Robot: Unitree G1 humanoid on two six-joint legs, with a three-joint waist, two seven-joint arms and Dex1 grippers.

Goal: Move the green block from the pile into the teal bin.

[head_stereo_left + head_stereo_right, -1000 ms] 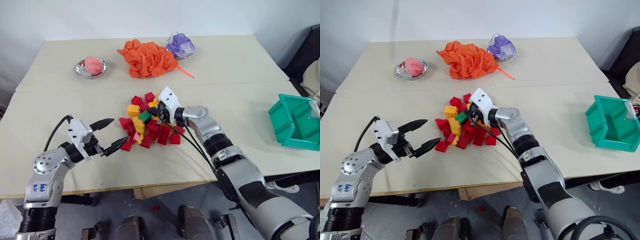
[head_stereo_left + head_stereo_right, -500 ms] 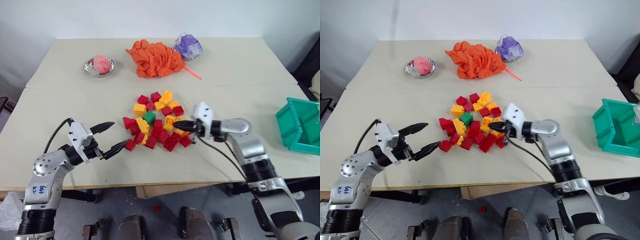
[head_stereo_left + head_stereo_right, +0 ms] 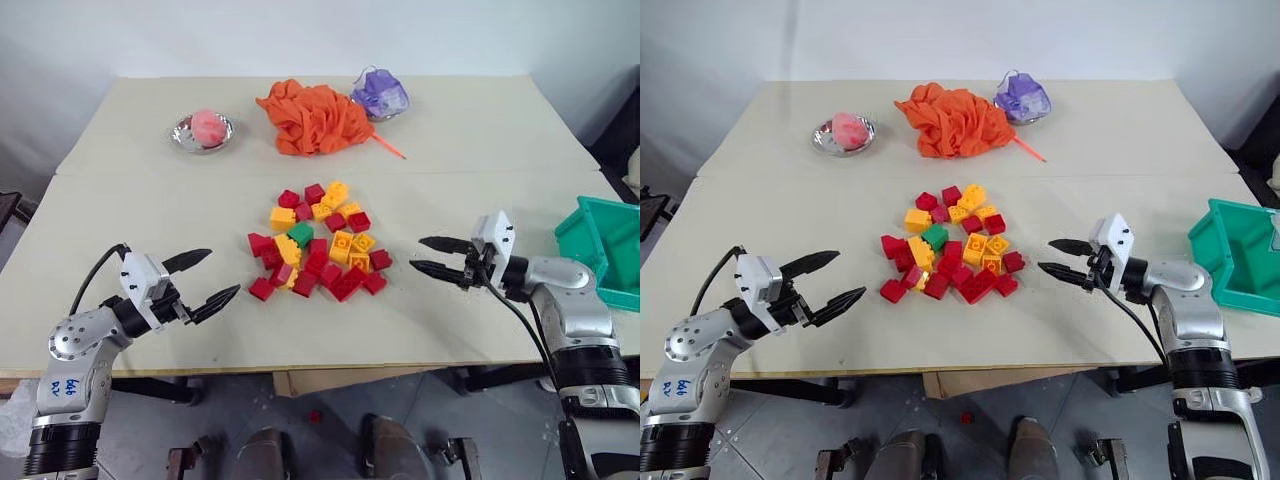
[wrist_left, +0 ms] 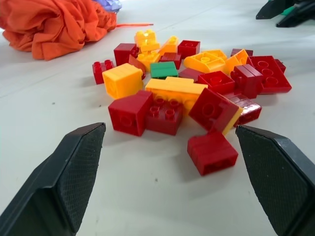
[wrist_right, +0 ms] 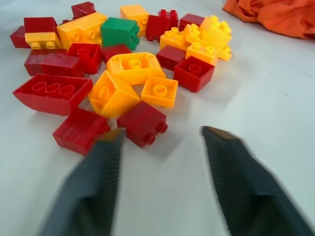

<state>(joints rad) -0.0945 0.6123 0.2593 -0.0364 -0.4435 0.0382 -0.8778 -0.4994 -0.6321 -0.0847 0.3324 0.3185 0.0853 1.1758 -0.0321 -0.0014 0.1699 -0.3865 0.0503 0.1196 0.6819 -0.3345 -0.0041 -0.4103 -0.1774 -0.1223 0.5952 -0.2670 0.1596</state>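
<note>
The green block (image 3: pixel 300 235) sits in the pile (image 3: pixel 315 250) at table (image 3: pixel 480 150) centre, no readable writing on it, both grippers, left (image 3: pixel 200 277) and right (image 3: pixel 432 257), empty with jaws apart, bin (image 3: pixel 600 240) at three o'clock.

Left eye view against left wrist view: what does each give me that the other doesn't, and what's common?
Left eye extra: the teal bin at the table's right edge, and a steel bowl holding something pink. Left wrist extra: a low side-on look, the green block lying behind long yellow bricks. Shared: the pile, orange cloth, open left tool.
</note>
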